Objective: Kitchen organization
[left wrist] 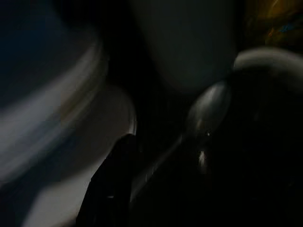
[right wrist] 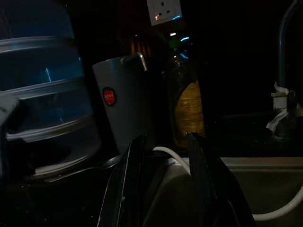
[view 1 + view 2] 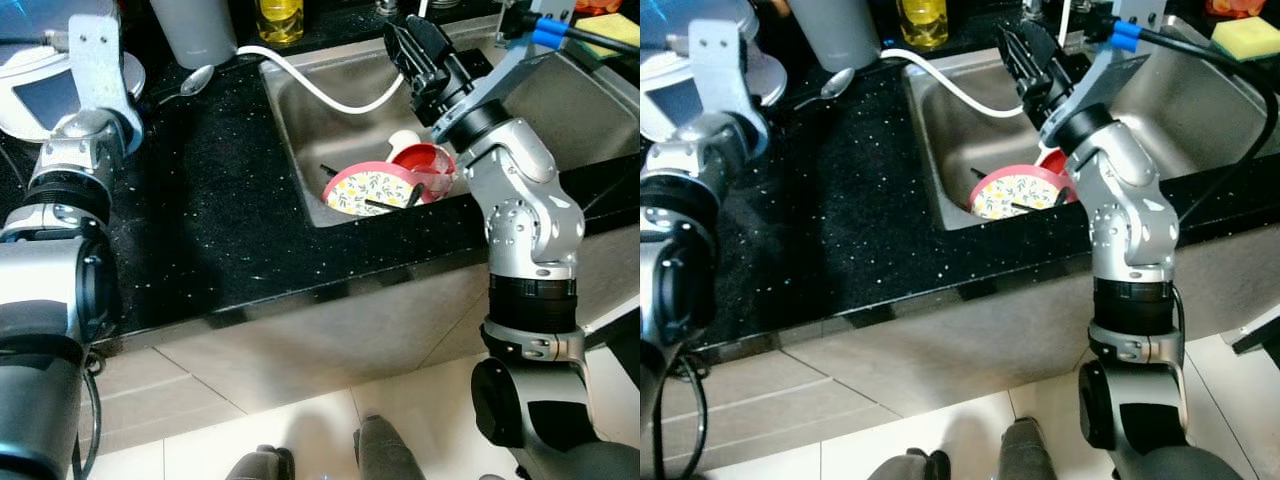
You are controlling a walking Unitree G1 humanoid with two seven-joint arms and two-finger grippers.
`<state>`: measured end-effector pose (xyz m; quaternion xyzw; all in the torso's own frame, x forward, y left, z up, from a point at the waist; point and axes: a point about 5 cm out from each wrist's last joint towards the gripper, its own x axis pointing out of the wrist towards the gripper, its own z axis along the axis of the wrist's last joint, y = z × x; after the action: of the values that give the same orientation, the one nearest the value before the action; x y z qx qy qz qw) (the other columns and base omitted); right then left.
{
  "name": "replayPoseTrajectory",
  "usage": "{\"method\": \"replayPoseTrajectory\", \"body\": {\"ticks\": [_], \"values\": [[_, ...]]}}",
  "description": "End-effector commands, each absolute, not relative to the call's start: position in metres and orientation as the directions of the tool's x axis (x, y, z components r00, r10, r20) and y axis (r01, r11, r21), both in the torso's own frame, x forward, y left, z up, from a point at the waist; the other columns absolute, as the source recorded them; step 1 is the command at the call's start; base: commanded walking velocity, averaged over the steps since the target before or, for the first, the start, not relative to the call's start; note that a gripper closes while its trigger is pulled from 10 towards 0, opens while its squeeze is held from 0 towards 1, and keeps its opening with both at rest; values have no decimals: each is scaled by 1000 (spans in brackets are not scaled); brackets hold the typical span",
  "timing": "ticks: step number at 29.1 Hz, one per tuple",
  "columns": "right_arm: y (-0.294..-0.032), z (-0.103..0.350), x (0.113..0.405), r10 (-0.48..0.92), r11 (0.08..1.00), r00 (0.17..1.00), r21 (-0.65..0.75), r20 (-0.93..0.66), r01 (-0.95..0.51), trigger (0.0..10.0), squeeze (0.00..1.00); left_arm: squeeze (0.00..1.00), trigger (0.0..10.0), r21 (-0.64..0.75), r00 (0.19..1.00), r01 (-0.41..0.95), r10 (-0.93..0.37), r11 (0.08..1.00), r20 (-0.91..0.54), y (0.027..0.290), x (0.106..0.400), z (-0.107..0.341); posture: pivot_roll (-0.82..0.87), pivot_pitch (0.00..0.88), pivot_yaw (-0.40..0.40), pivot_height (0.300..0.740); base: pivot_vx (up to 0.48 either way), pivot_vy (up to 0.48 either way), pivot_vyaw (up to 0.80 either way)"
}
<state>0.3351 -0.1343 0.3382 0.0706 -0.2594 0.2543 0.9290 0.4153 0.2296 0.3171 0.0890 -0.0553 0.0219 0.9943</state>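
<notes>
A flowery plate with a pink rim (image 3: 368, 190) leans in the steel sink (image 3: 300, 150), with a red bowl (image 3: 424, 158) and a white piece behind it. My right gripper (image 3: 412, 48) hovers above the sink's back part, open and holding nothing; its two fingers (image 2: 129, 189) point toward the back of the counter. A metal spoon (image 3: 197, 79) lies on the black counter (image 3: 210, 220) near the sink's back left corner. My left arm (image 3: 95, 70) reaches toward the back left beside the spoon. The dark left wrist view shows the spoon's bowl (image 1: 208, 109) close ahead.
A white hose (image 3: 320, 92) runs into the sink. A grey jug (image 3: 192, 30), a yellow bottle (image 3: 280, 18) and a stack of white and blue tubs (image 3: 40, 90) stand along the back. A yellow sponge (image 3: 1244, 36) lies at the far right. Tiled floor is below.
</notes>
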Motion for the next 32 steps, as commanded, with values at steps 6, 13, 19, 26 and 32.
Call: {"method": "replayPoseTrajectory", "body": {"ticks": [6, 13, 19, 26, 32], "values": [[-128, 335, 334, 420, 867, 732, 2, 537, -499, 10000, 0, 0, 10000, 158, 933, -22, -36, 987, 359, 207, 395, 334, -127, 110, 89, 740, 0, 0, 0], [-137, 336, 335, 305, 925, 762, 13, 571, -379, 10000, 0, 0, 10000, 58, 844, 39, -65, 998, 532, 197, 362, 336, -125, 77, 106, 740, 0, 0, 0], [-154, 330, 327, 213, 967, 785, -9, 581, -256, 10000, 0, 0, 10000, 68, 845, 26, -59, 997, 532, 187, 329, 309, -113, 52, 108, 740, 0, 0, 0], [-167, 320, 324, 145, 980, 808, 29, 571, -196, 10000, 0, 0, 10000, 53, 851, 12, -38, 999, 523, 190, 304, 301, -100, 19, 93, 740, 0, 0, 0], [-163, 330, 327, 147, 976, 772, 34, 618, -213, 10000, 0, 0, 10000, 80, 808, 4, -50, 997, 587, 182, 301, 314, -104, 2, 91, 740, 0, 0, 0]]}}
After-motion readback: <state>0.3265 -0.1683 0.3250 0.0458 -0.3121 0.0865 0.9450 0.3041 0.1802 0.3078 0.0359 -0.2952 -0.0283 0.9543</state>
